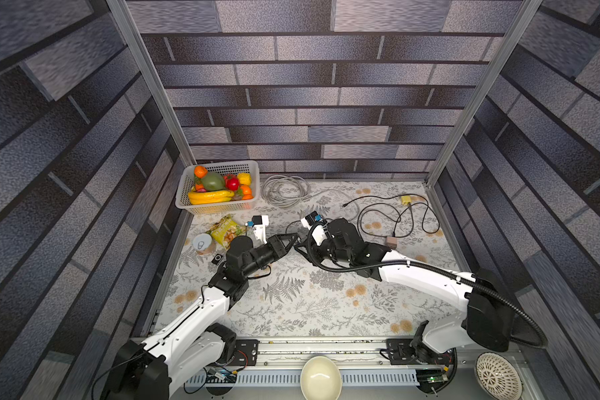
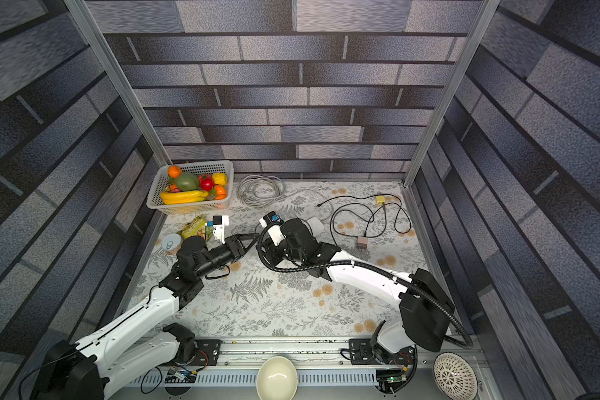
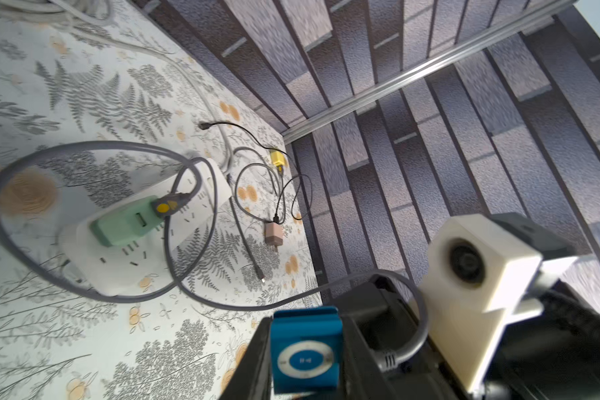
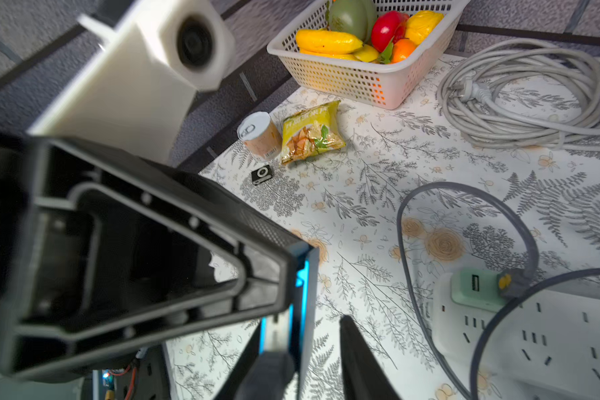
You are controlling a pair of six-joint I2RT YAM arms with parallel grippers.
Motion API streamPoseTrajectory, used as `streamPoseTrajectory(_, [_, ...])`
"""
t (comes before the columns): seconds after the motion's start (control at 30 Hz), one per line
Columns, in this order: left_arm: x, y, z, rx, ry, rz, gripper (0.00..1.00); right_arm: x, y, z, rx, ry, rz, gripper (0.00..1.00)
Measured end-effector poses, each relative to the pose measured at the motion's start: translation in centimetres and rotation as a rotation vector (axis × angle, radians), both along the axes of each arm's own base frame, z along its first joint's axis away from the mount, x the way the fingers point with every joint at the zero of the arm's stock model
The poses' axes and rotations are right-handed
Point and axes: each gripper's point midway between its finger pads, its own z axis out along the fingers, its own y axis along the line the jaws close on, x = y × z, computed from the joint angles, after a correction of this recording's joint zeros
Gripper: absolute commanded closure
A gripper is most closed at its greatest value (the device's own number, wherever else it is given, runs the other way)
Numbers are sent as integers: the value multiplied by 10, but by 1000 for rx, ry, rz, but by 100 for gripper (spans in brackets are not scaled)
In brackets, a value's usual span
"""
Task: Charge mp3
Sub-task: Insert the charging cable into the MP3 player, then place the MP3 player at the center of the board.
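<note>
Plugging seems in hand: left gripper point(image 1: 293, 240) pinches the blue player point(image 3: 305, 349) over the middle of the bench point(image 1: 291, 311); right gripper point(image 4: 305, 363), spread, sits beside the grey plug point(image 3: 388, 360). Next: withdraw without tugging.

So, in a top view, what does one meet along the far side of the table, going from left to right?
basket → grey cable coil → yellow charger

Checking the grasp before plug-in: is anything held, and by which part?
Left gripper clamps the blue mp3 player by its side edges. Right gripper stands open, holding nothing visible.
</note>
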Motion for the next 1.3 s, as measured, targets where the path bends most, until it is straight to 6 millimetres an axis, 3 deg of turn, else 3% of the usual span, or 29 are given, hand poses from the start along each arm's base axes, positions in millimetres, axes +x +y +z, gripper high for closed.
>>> streamPoseTrajectory(0.17, [0,2,5,-13,-7,-8,100,-14,-16,5,11,30,-12,38])
streamPoseTrajectory(0.37, [7,8,-1,-5,11,16,100,-33,-30,36,94,31,12,23])
streamPoseTrajectory(0.57, [13,22,-35,113,151,67,100,-57,-45,35,126,106,40,15])
streamPoseTrajectory(0.73, [12,56,-63,333,276,158,100,-61,-70,40,103,155,-27,6])
streamPoseTrajectory(0.83, [3,77,-81,490,354,178,100,-36,-99,47,75,172,-154,5])
streamPoseTrajectory(0.93, [-3,92,-110,673,451,166,100,12,-144,50,51,181,-356,5])
streamPoseTrajectory(1.0, [-6,101,-137,810,536,146,100,41,-174,42,21,197,-479,5])
streamPoseTrajectory(1.07, [-9,111,-161,925,606,133,99,63,-202,26,-25,224,-582,4])
streamPoseTrajectory(1.2, [-9,135,-196,1104,706,120,92,95,-261,-25,-227,286,-776,3])
streamPoseTrajectory(1.3, [1,150,-208,1188,735,132,67,108,-297,-58,-337,345,-862,5])
